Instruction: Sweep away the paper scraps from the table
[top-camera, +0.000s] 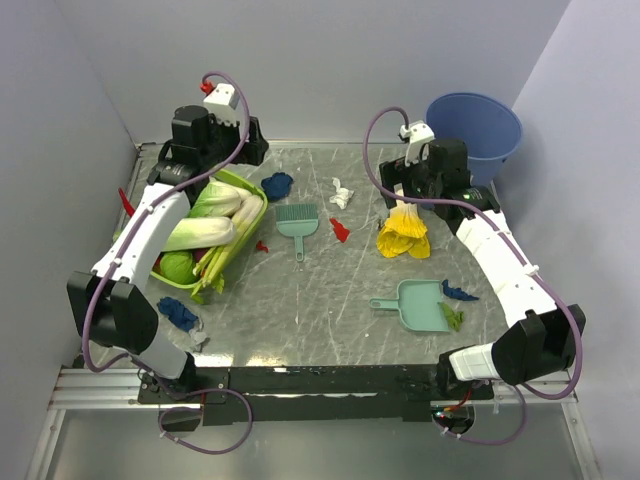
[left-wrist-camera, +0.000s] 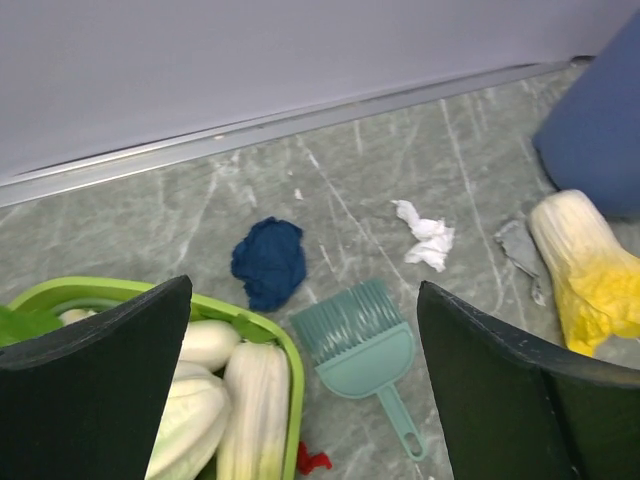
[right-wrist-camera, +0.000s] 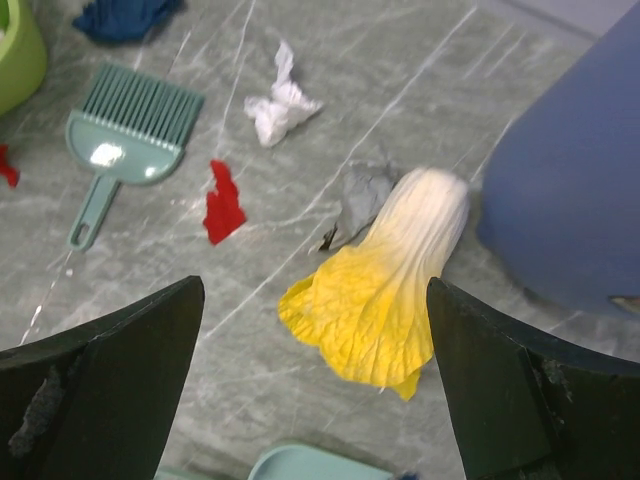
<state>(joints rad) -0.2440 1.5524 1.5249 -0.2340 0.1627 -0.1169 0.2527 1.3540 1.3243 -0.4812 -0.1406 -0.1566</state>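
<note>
The left claw (left-wrist-camera: 305, 350) and right claw (right-wrist-camera: 315, 370) hover released, empty, toward twelve o'clock, probably scouting the brush (top-camera: 297, 222) before sweeping paper scraps (top-camera: 341, 193).

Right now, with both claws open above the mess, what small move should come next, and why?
Probably lower the left gripper onto the brush handle: it and the right gripper are open and empty, the brush lies free just below, and paper scraps lie scattered on the table.
</note>
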